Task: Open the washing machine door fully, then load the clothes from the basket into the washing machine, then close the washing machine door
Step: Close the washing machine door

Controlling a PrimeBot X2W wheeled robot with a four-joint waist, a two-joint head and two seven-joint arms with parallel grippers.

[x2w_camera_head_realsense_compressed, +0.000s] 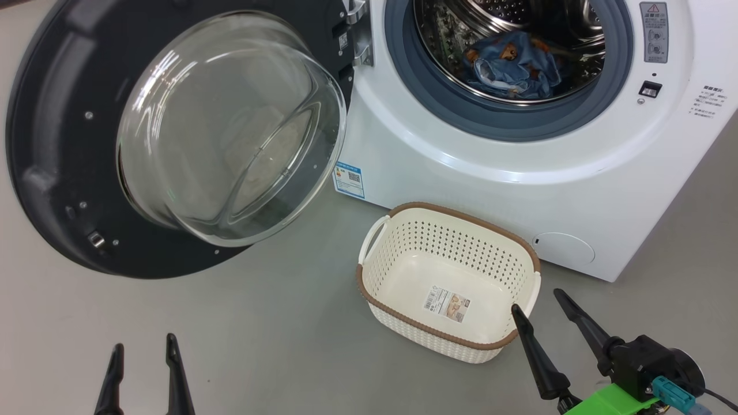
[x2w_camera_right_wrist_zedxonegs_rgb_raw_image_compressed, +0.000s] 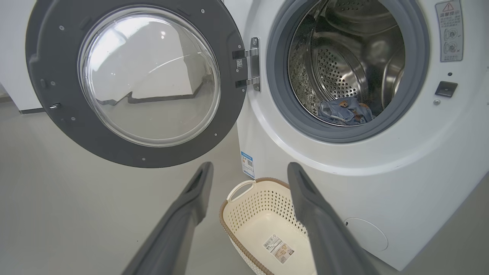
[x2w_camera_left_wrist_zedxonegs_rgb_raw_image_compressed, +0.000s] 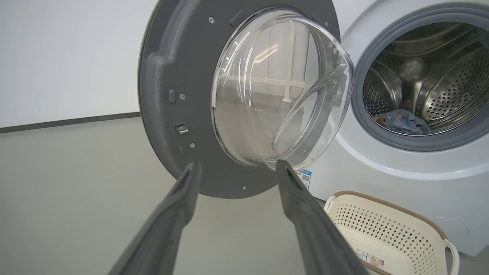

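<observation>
Grey floor (x2w_camera_head_realsense_compressed: 277, 323), white wall (x2w_camera_left_wrist_zedxonegs_rgb_raw_image_compressed: 68, 57), dk baseboard (x2w_camera_left_wrist_zedxonegs_rgb_raw_image_compressed: 68, 122)

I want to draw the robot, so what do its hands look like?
The left gripper and right gripper each have two long, dark, pointed fingers. Behind the right one sits a black block, a bright green bracket, a teal plug and a thin black cable.

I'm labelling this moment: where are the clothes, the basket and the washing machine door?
clothes (x2w_camera_head_realsense_compressed: 513, 69), head view, middle of the bundle.
basket (x2w_camera_head_realsense_compressed: 450, 236), head view, its perforated far wall.
washing machine door (x2w_camera_head_realsense_compressed: 230, 127), head view, its glass bowl.
</observation>
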